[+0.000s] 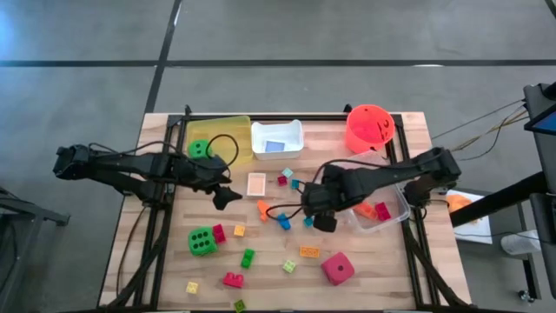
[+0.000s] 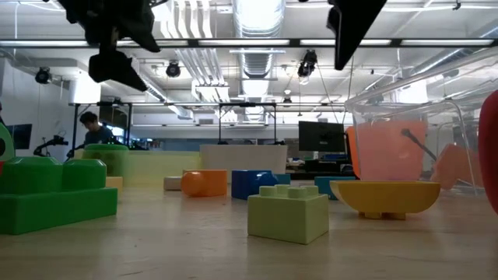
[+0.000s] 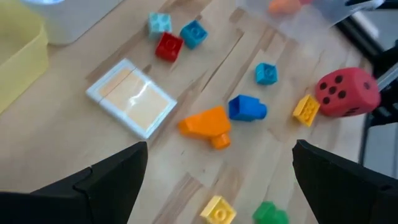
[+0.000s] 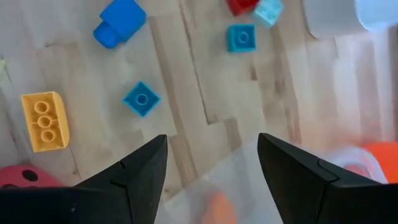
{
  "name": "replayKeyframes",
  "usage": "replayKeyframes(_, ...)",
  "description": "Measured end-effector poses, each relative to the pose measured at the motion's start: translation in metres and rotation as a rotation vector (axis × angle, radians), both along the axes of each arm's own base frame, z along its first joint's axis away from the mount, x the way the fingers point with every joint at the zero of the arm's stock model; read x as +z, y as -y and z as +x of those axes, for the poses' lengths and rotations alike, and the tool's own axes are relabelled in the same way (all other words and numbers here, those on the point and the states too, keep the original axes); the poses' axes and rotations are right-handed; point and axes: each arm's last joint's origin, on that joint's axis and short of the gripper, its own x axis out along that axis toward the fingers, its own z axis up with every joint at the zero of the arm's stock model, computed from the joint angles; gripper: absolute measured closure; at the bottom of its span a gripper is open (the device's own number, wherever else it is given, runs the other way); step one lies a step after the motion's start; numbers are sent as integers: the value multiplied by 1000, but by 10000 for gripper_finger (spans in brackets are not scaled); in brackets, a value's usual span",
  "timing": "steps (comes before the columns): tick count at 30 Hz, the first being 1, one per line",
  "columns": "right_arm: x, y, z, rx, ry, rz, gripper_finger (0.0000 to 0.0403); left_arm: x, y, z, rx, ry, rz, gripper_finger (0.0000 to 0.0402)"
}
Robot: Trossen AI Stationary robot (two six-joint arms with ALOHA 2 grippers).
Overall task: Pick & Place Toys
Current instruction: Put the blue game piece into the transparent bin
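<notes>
Many small coloured bricks lie scattered on the wooden table (image 1: 165, 261). A flat card (image 1: 256, 183) lies flat near the middle, also in the left wrist view (image 3: 130, 106). One green die (image 1: 202, 241) and a pink-red die (image 1: 338, 268) rest on the table, and a second green die (image 1: 200, 149) sits in the yellow tray (image 1: 228, 124). My left gripper (image 1: 228, 196) hovers open and empty just left of the card, with an orange brick (image 3: 205, 124) ahead of its fingers. My right gripper (image 1: 320, 219) hovers open and empty over small blue bricks (image 4: 141, 98) beside the clear tray (image 1: 393, 217).
A white tray (image 1: 295, 149) at the back holds a blue card (image 1: 274, 147). A round orange-red bucket (image 1: 369, 128) stands at the back right. The clear tray holds orange pieces (image 1: 375, 210). Black frame rails run along the table's sides. A person shows far off in the low view (image 2: 92, 128).
</notes>
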Motion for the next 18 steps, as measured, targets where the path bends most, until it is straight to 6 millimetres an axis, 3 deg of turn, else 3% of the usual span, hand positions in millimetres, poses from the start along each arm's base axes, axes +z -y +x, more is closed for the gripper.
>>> replayKeyframes(10,-44,-17,36,312,-158,-22,157,-4,9,-9,-79,-88,23,16)
replayKeyframes(18,-78,-25,52,559,-231,-43,157,-1,23,-17,-155,-78,35,16)
